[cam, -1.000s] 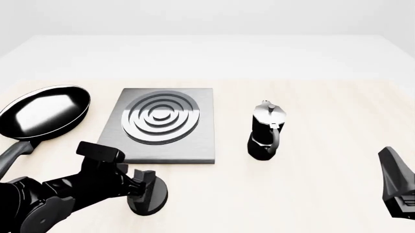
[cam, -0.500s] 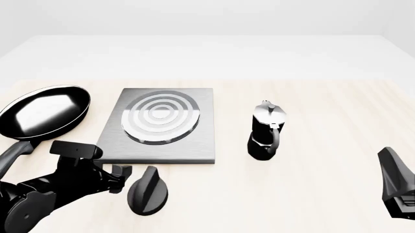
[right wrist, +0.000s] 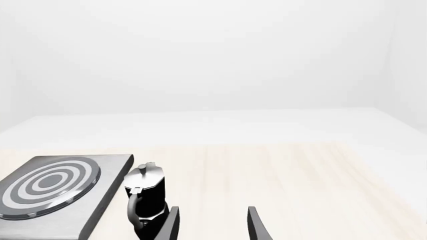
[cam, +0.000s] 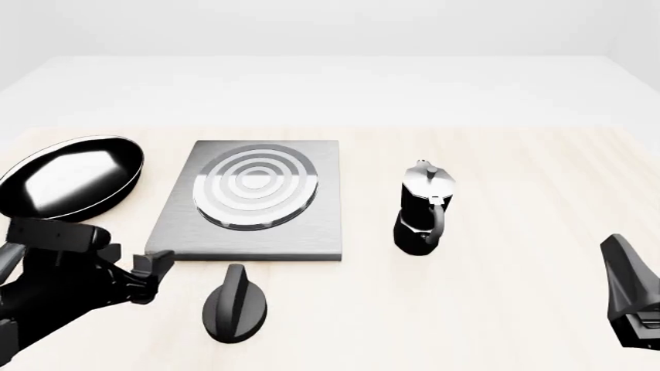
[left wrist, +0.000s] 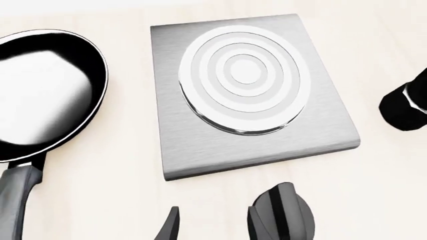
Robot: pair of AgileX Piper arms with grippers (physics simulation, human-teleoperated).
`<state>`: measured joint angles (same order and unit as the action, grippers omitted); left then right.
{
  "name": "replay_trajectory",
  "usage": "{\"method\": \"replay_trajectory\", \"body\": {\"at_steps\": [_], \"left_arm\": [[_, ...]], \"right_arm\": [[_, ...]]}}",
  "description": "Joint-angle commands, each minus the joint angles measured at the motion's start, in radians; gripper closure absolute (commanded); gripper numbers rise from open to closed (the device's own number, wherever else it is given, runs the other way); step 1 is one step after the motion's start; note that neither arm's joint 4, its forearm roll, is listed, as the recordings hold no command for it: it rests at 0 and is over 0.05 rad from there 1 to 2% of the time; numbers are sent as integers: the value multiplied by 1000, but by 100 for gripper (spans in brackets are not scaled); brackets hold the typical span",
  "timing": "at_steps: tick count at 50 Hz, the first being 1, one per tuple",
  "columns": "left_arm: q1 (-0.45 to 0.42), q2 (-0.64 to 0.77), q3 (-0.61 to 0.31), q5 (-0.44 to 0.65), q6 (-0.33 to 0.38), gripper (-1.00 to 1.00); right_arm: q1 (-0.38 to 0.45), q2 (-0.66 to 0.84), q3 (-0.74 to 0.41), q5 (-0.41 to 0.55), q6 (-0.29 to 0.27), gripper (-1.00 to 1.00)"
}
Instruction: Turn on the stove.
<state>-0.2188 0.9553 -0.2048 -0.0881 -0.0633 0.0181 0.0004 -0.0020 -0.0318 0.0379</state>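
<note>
The stove (cam: 314,232) is a flat brushed-grey slab at the table's centre left, and its round burner (cam: 253,188) shows bright white rings. It also appears in the left wrist view as the stove (left wrist: 180,145) and in the right wrist view as the stove (right wrist: 100,200). In front of the slab stands a small black knob (cam: 235,303), ridge pointing roughly away from me, seen too as the knob (left wrist: 287,217). My left gripper (cam: 153,276) is open, to the left of the knob and apart from it, shown as the left gripper (left wrist: 212,227). My right gripper (cam: 631,297) hangs open at the far right, empty as the right gripper (right wrist: 212,225).
A black frying pan (cam: 67,178) lies left of the stove, its handle reaching toward my left arm; it shows as the pan (left wrist: 40,95). A black and silver moka pot (cam: 423,209) stands right of the stove, seen also as the pot (right wrist: 145,200).
My left gripper let go of the knob and drew back to the left. The knob's ridge has turned, and the burner rings went from dark grey to bright white.
</note>
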Motion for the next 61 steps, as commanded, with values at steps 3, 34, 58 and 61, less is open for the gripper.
{"method": "replay_trajectory", "body": {"at_steps": [3,34,58,61], "left_arm": [[27,-343,32,217,38,-100],[80,-955,-160,691,106,-100],[186,-955,-237,744,159,-100],[196,-955,-241,753,167,-100]], "right_arm": [[2,0,-2,-2,-9,-100],[2,0,-4,-13,-40,-100],[2,0,-10,-23,-51,-100],[3,0,-10,-22,-51,-100]]}}
